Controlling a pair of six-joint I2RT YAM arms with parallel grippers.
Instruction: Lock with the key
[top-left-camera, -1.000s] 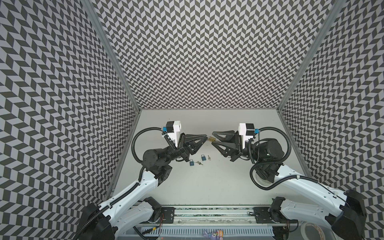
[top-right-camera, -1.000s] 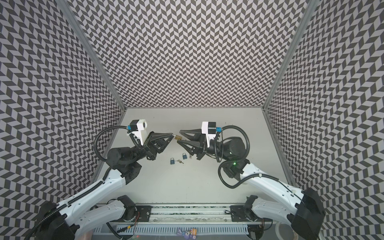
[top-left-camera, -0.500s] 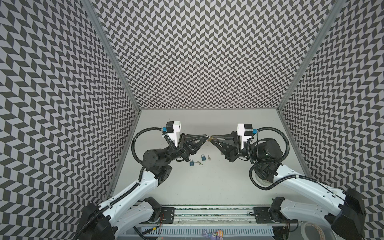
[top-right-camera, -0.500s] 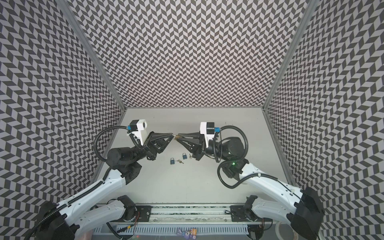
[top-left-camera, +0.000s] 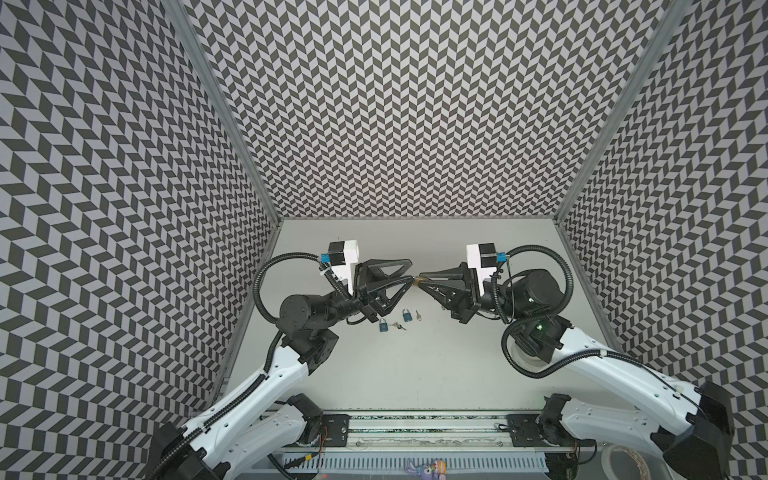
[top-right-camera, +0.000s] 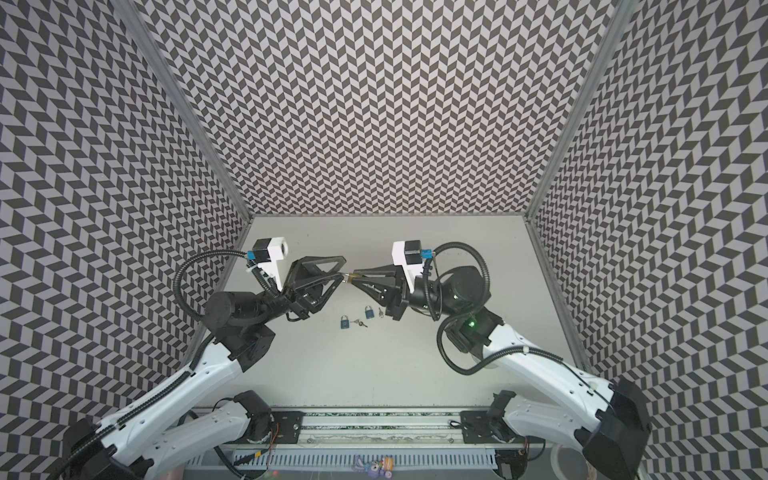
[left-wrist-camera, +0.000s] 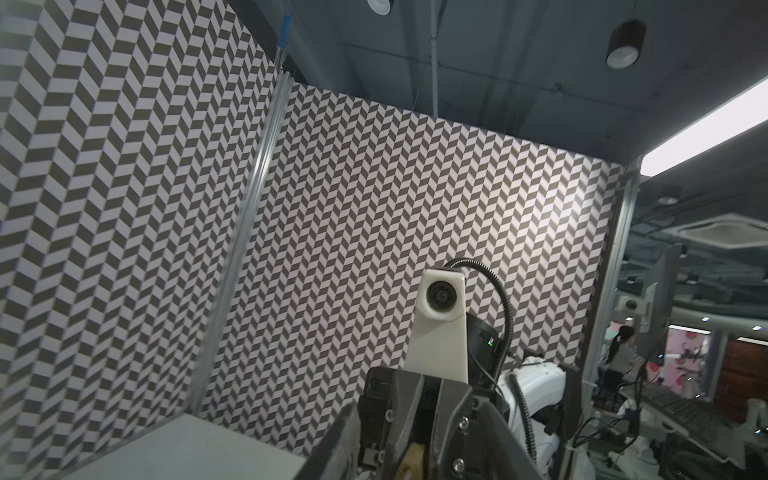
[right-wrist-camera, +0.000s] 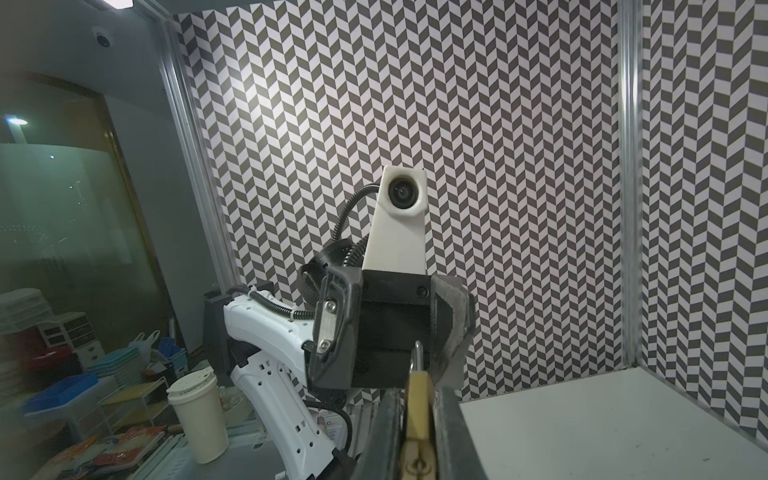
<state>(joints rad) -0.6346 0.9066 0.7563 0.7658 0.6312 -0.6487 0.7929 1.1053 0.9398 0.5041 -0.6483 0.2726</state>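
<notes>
A small brass padlock (top-left-camera: 419, 281) (right-wrist-camera: 417, 407) hangs in mid-air above the table, pinched between the fingers of my right gripper (top-left-camera: 421, 281) (top-right-camera: 353, 276) (right-wrist-camera: 419, 419), which is shut on it. Its silver shackle (right-wrist-camera: 417, 354) sticks out towards my left gripper (top-left-camera: 411, 270) (top-right-camera: 345, 270) (left-wrist-camera: 417, 440). That gripper stands open, its fingers (right-wrist-camera: 336, 324) spread on either side of the shackle and of my right fingertips. Two small keys (top-left-camera: 418, 317) (top-left-camera: 400, 327) lie on the table below. No key shows in either gripper.
Two blue padlocks (top-left-camera: 407, 316) (top-left-camera: 382, 326) lie on the white table (top-left-camera: 415, 374) next to the keys, under both grippers. Patterned walls close in the left, right and back. A rail (top-left-camera: 415, 415) runs along the front edge.
My right gripper moved in and shut on the brass padlock that the left one held. The left gripper has now opened and let go of it.
</notes>
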